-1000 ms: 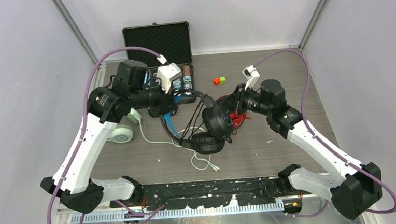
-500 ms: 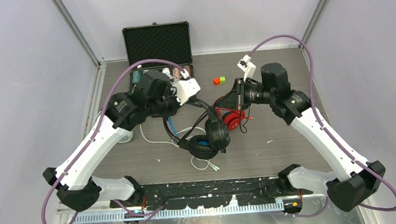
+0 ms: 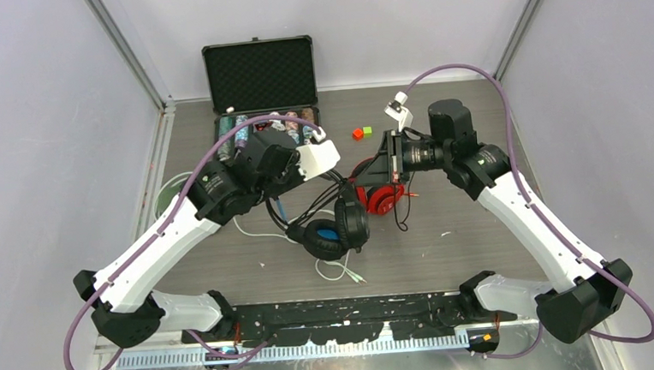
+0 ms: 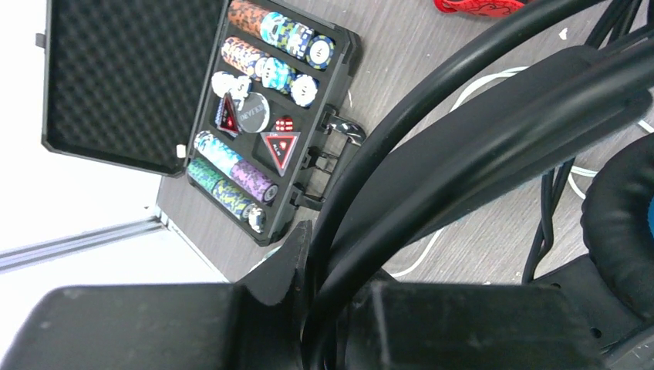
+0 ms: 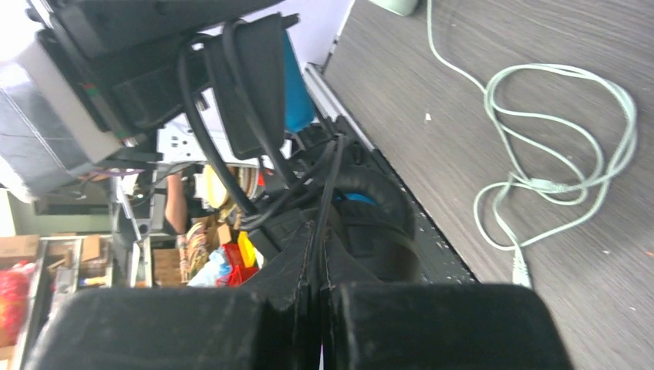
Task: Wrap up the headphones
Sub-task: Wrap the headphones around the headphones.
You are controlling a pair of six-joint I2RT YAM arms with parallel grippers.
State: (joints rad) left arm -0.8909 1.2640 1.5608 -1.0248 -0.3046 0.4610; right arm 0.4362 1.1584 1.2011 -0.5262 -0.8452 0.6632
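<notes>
Left wrist, black headphones (image 4: 478, 146), disc (image 4: 253, 113) lettering blurred

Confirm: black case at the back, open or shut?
Open. The case has its lid swung back, showing the foam lining, and rows of poker chips lie exposed in the tray.
</notes>
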